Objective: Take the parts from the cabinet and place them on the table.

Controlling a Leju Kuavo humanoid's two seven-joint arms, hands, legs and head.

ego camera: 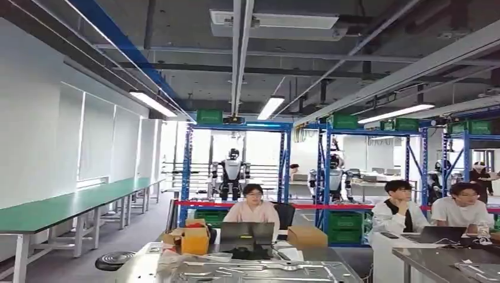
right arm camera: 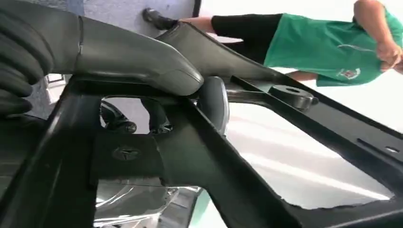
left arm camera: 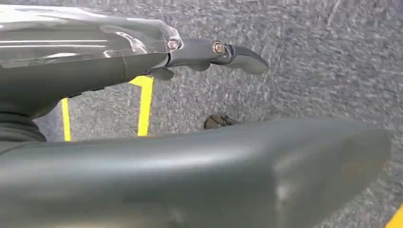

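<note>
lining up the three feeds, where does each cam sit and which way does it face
Head view: high on the body, facing across the workshop at seated people and a steel table.
Left wrist view: behind the left hand, facing grey floor.
Right wrist view: behind the right hand, which grips a black frame part; a person in green beyond.
Shared: none clear.

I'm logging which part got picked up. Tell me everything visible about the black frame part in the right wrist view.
The black metal frame part looks like flat, matte bars joined into an open frame with large cut-outs. A star-in-circle emblem is stamped on one plate, and a round boss with a hole sits on a far bar. It runs slantwise through the picture. The right robot hand grips it, thumb lying over the upper bar.
</note>
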